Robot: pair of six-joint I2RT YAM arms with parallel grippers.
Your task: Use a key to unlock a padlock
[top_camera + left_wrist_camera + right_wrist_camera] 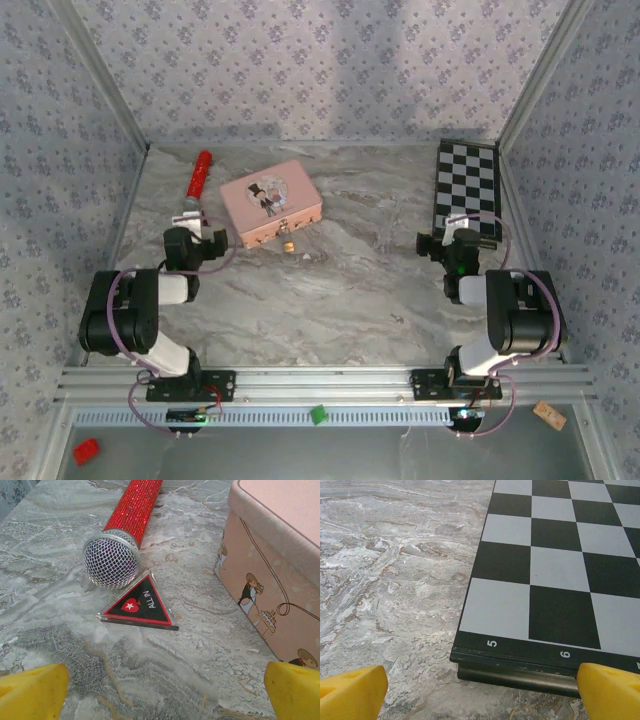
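Observation:
A tiny brass-gold padlock (288, 244) lies on the marble table just in front of the near edge of the pink tin (270, 200). My left gripper (193, 232) is to the padlock's left and apart from it. In the left wrist view that gripper (165, 700) is open, its yellow fingertips (32, 690) wide apart over bare marble. My right gripper (452, 235) rests at the right, by the near end of the chessboard. It (480, 700) is open too, with nothing between its fingers.
A red glitter microphone (111, 559) and a triangular "ALL IN" marker (138, 603) lie just ahead of the left gripper, with the pink tin (280, 580) to their right. The black-and-white chessboard (555, 565) lies right in front of the right gripper. Patterned walls (320, 60) surround the table.

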